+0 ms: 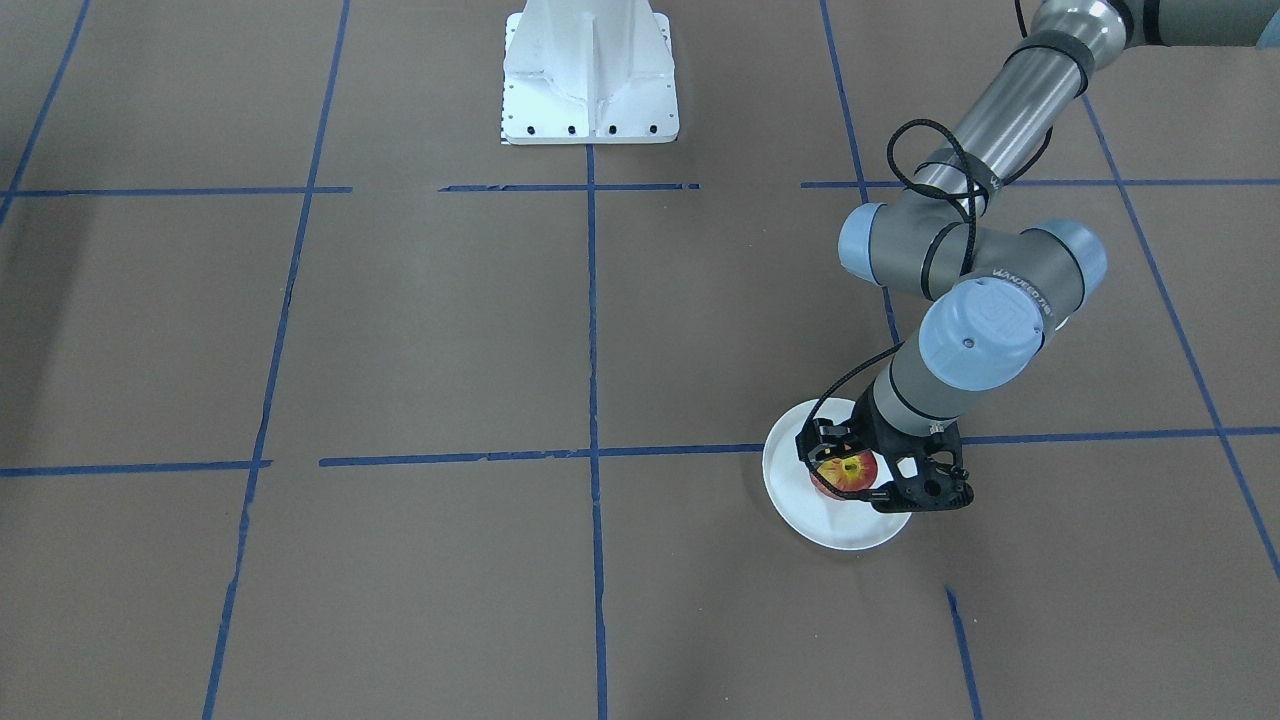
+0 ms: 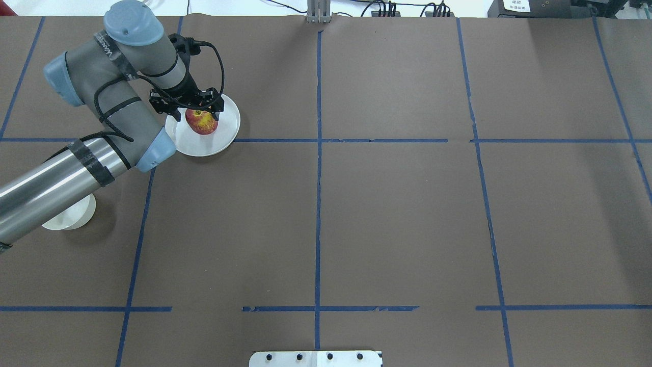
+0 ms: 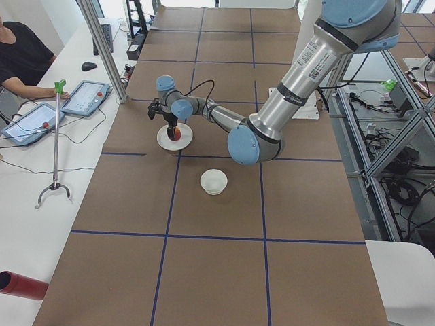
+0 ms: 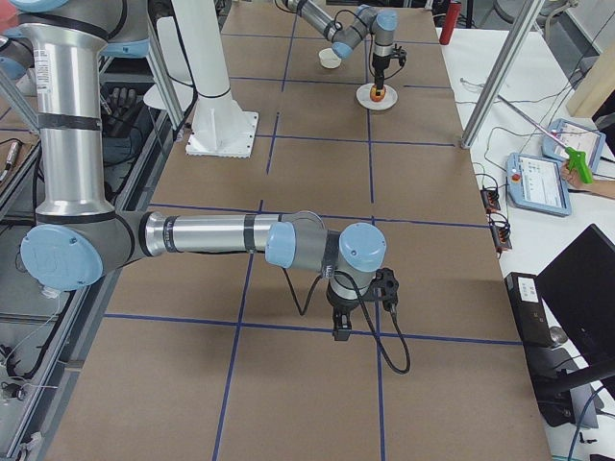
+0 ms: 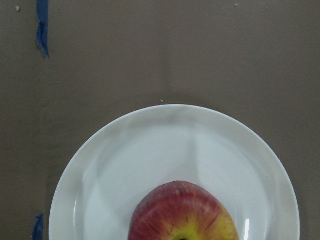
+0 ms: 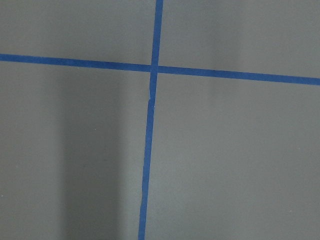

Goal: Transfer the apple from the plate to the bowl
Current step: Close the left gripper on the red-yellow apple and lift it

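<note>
The red and yellow apple point(image 1: 848, 470) sits on the white plate point(image 1: 845, 525) at the far left of the table in the overhead view. My left gripper point(image 1: 868, 472) is lowered over it, jaws open on either side of the apple point(image 2: 202, 122). The left wrist view shows the apple point(image 5: 182, 215) resting on the plate point(image 5: 150, 150), with no fingers in frame. The small white bowl point(image 2: 71, 216) stands nearer the robot, partly hidden under my left arm; it shows whole in the exterior left view point(image 3: 214, 181). My right gripper point(image 4: 338, 325) hangs over bare table; I cannot tell whether it is open.
Brown table cover with a grid of blue tape lines point(image 2: 318, 140). The white robot base point(image 1: 590, 75) stands at the table's middle edge. Operators' tablets point(image 3: 85, 98) and cables lie on the side bench beyond the far edge.
</note>
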`<state>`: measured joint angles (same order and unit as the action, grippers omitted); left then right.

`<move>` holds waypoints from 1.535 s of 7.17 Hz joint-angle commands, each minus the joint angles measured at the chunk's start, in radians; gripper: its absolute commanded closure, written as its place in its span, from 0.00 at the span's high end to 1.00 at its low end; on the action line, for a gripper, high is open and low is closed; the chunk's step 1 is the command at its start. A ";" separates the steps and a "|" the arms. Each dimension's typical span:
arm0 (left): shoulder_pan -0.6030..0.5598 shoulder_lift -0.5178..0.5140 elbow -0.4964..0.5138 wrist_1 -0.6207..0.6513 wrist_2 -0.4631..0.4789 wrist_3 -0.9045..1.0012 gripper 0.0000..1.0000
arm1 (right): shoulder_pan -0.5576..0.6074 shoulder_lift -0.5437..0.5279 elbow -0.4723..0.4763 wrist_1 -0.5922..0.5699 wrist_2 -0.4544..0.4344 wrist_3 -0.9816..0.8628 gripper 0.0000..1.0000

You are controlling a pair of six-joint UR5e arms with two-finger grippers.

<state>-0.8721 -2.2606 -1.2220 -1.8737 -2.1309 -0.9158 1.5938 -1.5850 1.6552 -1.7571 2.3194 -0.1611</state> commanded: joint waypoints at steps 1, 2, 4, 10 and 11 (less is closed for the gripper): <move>0.014 0.000 0.028 -0.040 -0.001 -0.017 1.00 | 0.000 0.000 0.000 0.001 0.000 0.000 1.00; 0.018 0.000 0.045 -0.068 0.000 -0.024 1.00 | 0.000 -0.001 0.000 0.001 0.000 0.000 1.00; 0.018 -0.005 0.048 -0.070 0.000 -0.026 0.73 | 0.000 0.000 0.000 0.001 0.000 0.000 1.00; -0.096 0.196 -0.490 0.266 -0.001 0.133 0.00 | 0.000 0.000 0.000 0.001 0.000 0.000 1.00; -0.103 0.317 -0.628 0.263 0.002 0.135 0.00 | 0.000 0.000 0.000 0.001 0.000 0.000 1.00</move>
<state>-0.9630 -2.0820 -1.6636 -1.6360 -2.1322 -0.7987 1.5938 -1.5850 1.6552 -1.7564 2.3194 -0.1610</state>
